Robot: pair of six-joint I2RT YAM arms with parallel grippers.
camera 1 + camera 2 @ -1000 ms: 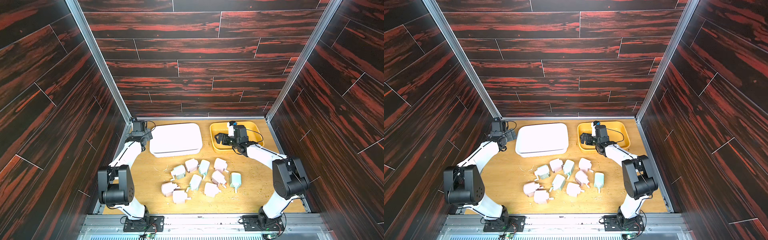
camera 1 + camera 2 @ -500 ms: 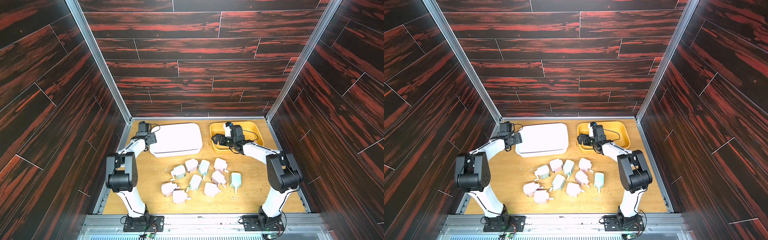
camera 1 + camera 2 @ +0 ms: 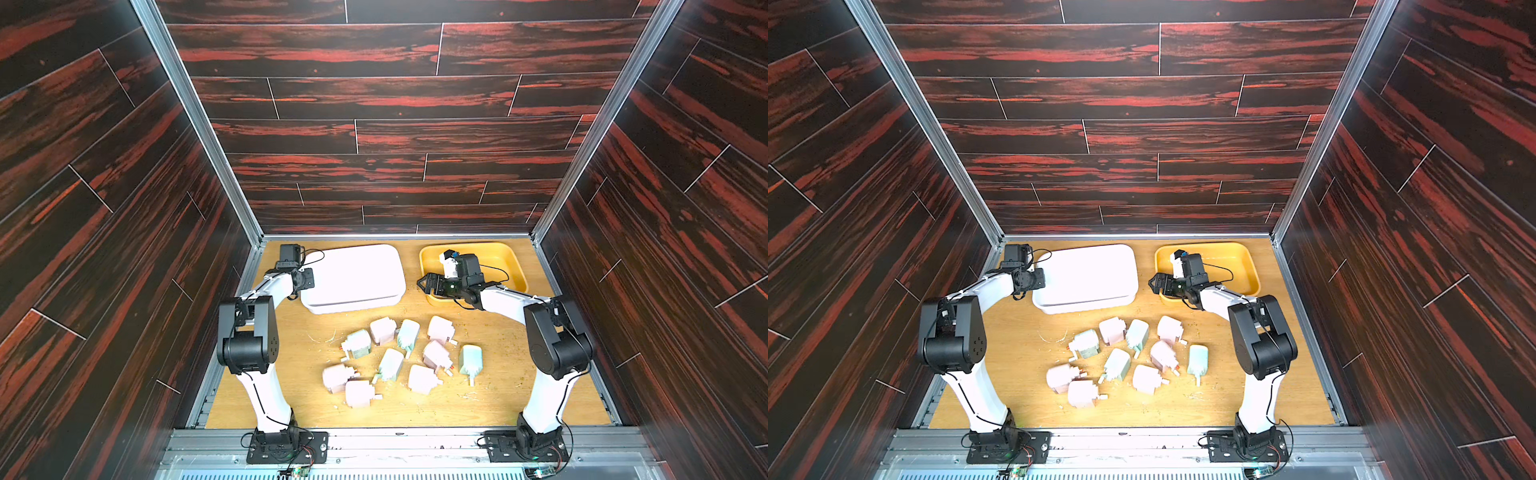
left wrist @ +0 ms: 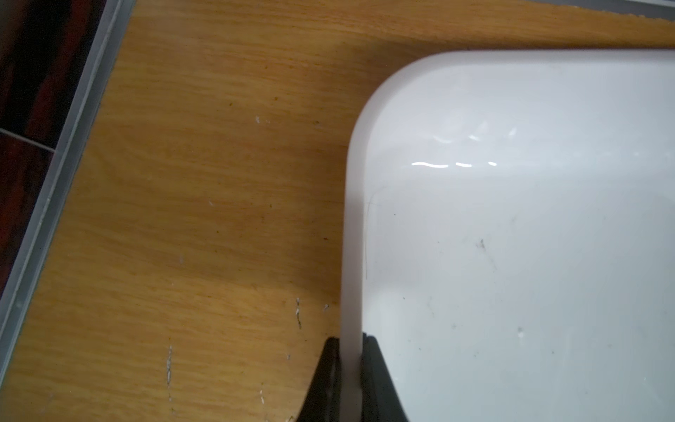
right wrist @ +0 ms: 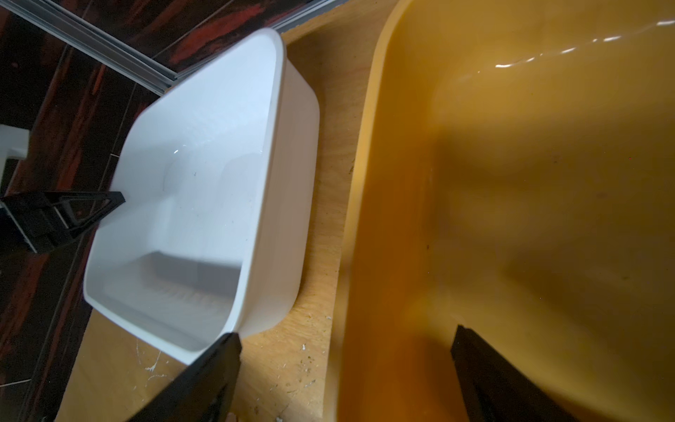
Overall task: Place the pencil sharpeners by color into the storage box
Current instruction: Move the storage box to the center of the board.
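pale pink and mint green sharpeners point(image 3: 390, 353) are lying on a tan wood-grain desk point(image 3: 498, 399), beside a white box point(image 3: 353, 274) and a yellow tray point(image 3: 505, 266).

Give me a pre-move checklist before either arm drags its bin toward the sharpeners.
1. Left gripper clamped on the rim of the white bin: ok, one finger either side of the wall.
2. Right gripper astride the left wall of the yellow bin: ok.
3. Right gripper closed on that wall: not ok, jaws wide open.
4. Both bins empty: ok.
5. All ten pencil sharpeners on the table, six pink, four green: ok.
6. Clear strip between the bins and the sharpeners: ok in both top views, though narrow.
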